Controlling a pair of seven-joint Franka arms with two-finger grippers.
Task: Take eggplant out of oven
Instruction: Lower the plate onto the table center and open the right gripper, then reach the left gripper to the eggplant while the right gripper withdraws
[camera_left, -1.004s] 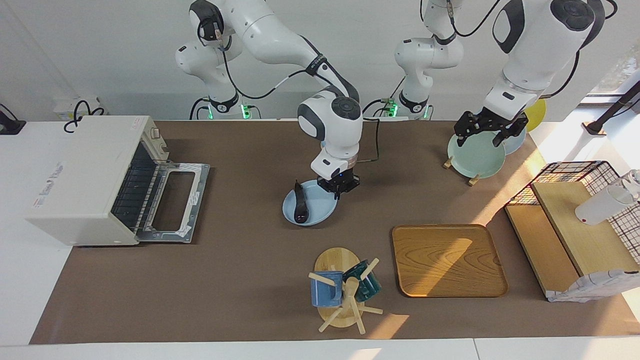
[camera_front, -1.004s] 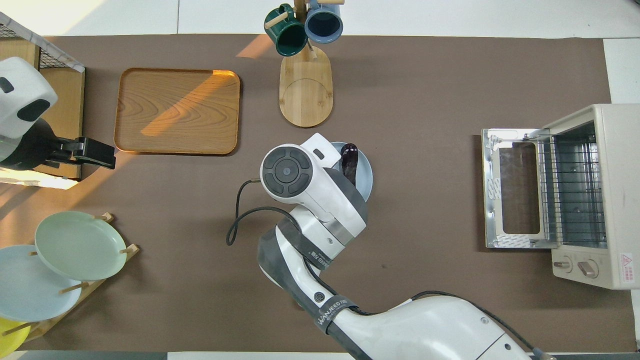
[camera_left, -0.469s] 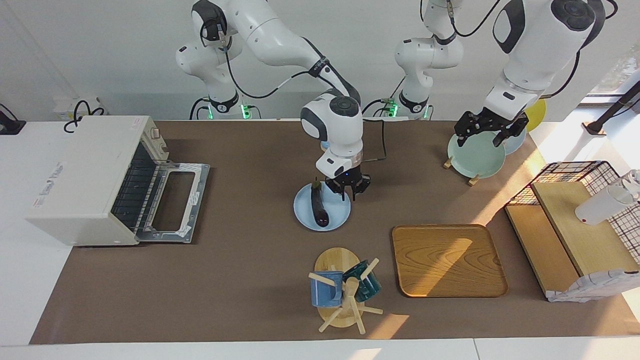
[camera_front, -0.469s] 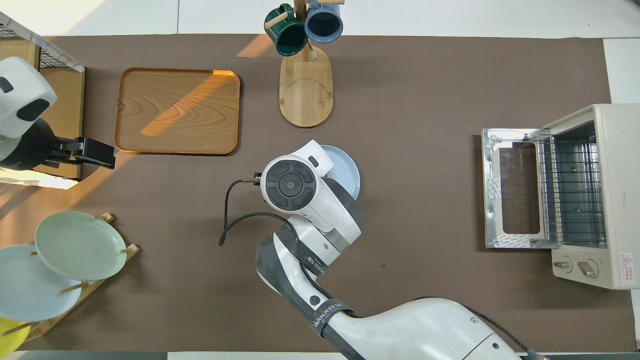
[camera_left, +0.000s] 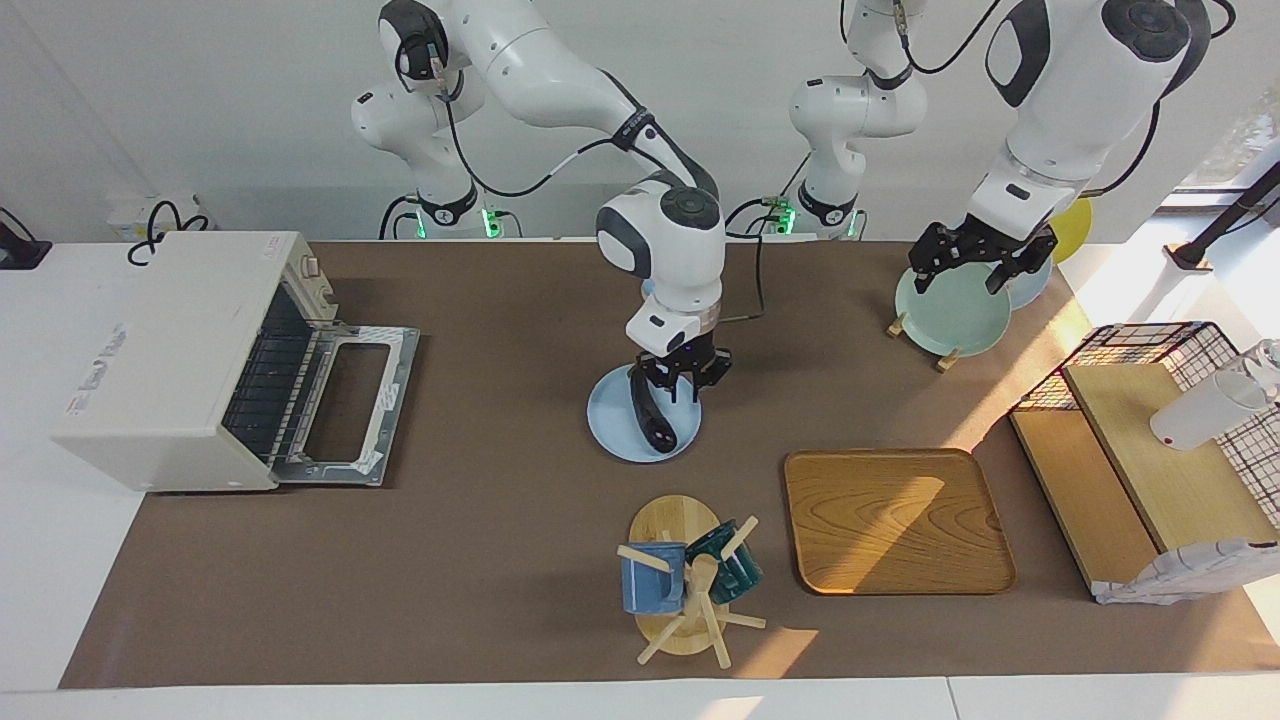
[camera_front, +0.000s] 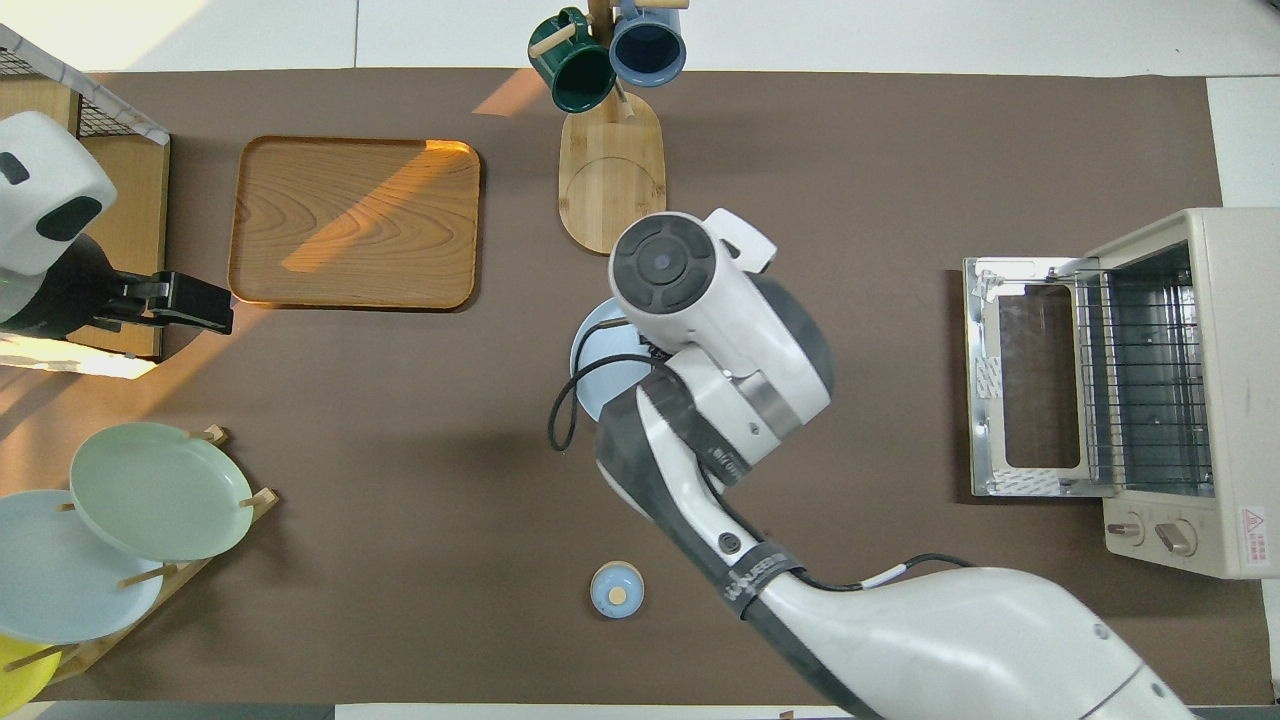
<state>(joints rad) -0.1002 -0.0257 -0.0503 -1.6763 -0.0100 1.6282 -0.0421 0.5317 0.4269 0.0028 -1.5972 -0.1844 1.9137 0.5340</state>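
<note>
The dark purple eggplant (camera_left: 650, 418) lies on a light blue plate (camera_left: 612, 425) in the middle of the table, outside the oven. My right gripper (camera_left: 684, 385) is open just above the plate's rim nearest the robots, beside the eggplant's stem end. In the overhead view the right arm hides the eggplant, and only the plate's edge (camera_front: 592, 362) shows. The cream-white oven (camera_left: 170, 350) stands at the right arm's end with its door (camera_left: 345, 405) dropped open and its rack (camera_front: 1140, 380) bare. My left gripper (camera_left: 962, 268) waits open high above the table between the plate rack and the wooden tray.
A mug tree (camera_left: 685, 585) with two mugs and a wooden tray (camera_left: 895, 520) lie farther from the robots than the plate. A plate rack with a green plate (camera_left: 950, 315) and a wire shelf (camera_left: 1150, 440) stand at the left arm's end. A small blue disc (camera_front: 617, 589) lies near the robots.
The right gripper slid the plate with the eggplant toward the left arm's end, then let go of its rim and rose slightly. The left arm has not moved.
</note>
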